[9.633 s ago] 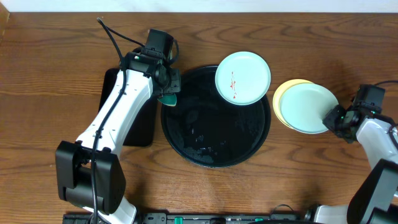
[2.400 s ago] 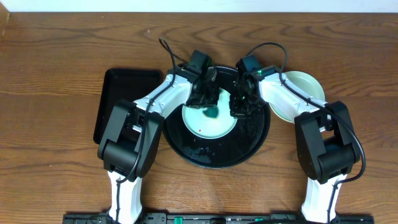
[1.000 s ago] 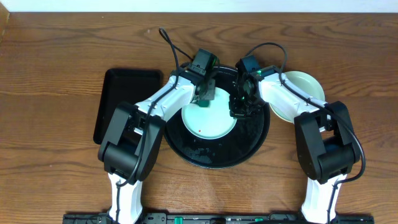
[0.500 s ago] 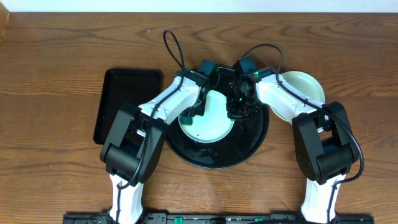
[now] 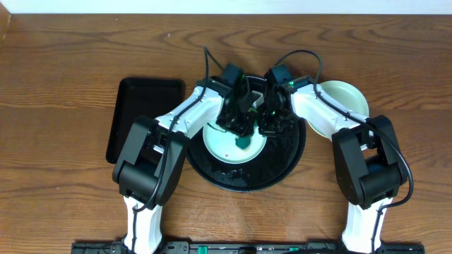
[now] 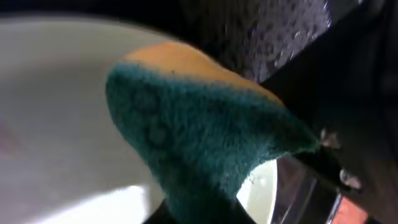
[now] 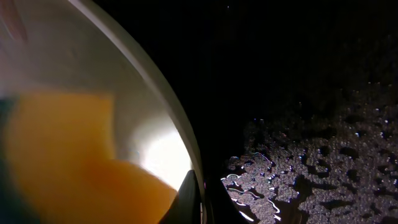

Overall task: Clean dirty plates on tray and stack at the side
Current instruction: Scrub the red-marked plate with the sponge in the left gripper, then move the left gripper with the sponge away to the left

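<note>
On the round black tray (image 5: 282,159) lies a mint plate (image 5: 220,144) with a small red smear (image 5: 226,149). My left gripper (image 5: 241,128) is shut on a green sponge (image 5: 242,140) with an orange back, and the sponge presses on the plate's right half. The left wrist view is filled by the sponge (image 6: 205,143) on the pale plate (image 6: 56,124), with the gripper (image 6: 205,214) at the bottom edge. My right gripper (image 5: 270,127) is shut on that plate's right rim. Up close, the right gripper (image 7: 194,202) pinches the rim (image 7: 180,134), and the sponge (image 7: 68,155) shows beyond it.
A second mint plate (image 5: 346,102) rests on the table just right of the tray, partly under my right arm. A smaller rectangular black tray (image 5: 141,120) lies at the left. The round tray's floor is wet (image 7: 323,155).
My left gripper has swept the sponge from the plate's far left edge to its right middle. The right gripper has kept its hold on the rim.
</note>
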Controlling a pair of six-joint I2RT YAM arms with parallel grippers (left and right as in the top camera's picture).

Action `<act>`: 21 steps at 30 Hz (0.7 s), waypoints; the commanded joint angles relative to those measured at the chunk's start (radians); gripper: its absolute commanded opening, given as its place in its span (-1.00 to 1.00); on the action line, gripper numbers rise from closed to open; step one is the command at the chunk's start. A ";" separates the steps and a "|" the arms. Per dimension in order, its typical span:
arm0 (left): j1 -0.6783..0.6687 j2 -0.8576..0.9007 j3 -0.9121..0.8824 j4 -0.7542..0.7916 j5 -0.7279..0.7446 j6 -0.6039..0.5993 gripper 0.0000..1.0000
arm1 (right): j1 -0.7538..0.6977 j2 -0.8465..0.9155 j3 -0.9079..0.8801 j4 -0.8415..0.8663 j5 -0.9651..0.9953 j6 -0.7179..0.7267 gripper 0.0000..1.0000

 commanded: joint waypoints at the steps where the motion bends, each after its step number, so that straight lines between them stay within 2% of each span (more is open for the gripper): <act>1: 0.011 0.011 -0.002 0.137 -0.128 -0.028 -0.85 | 0.000 0.034 -0.032 -0.025 0.063 -0.020 -0.98; 3: 0.011 0.011 -0.002 0.198 -0.311 -0.075 -0.85 | 0.000 0.034 -0.032 -0.026 0.063 -0.020 -0.97; 6: 0.013 0.012 -0.002 0.281 -0.661 -0.174 -0.85 | 0.000 0.034 -0.032 -0.026 0.063 -0.020 -0.97; 9: 0.023 0.012 -0.002 0.320 -0.869 -0.227 -0.85 | 0.000 0.034 -0.032 -0.026 0.063 -0.020 -0.98; 11: 0.037 0.011 0.000 0.328 -0.952 -0.259 -0.85 | 0.000 0.034 -0.032 -0.026 0.063 -0.020 -0.97; 13: 0.055 0.006 0.019 0.296 -0.963 -0.262 -0.85 | 0.000 0.034 -0.032 -0.026 0.063 -0.020 -0.98; 17: 0.095 -0.013 0.107 0.137 -0.958 -0.321 -0.85 | 0.000 0.034 -0.032 -0.021 0.063 -0.020 -0.97; 21: 0.139 -0.048 0.248 -0.077 -0.820 -0.337 -0.85 | 0.000 0.034 -0.032 -0.015 0.063 -0.020 -0.98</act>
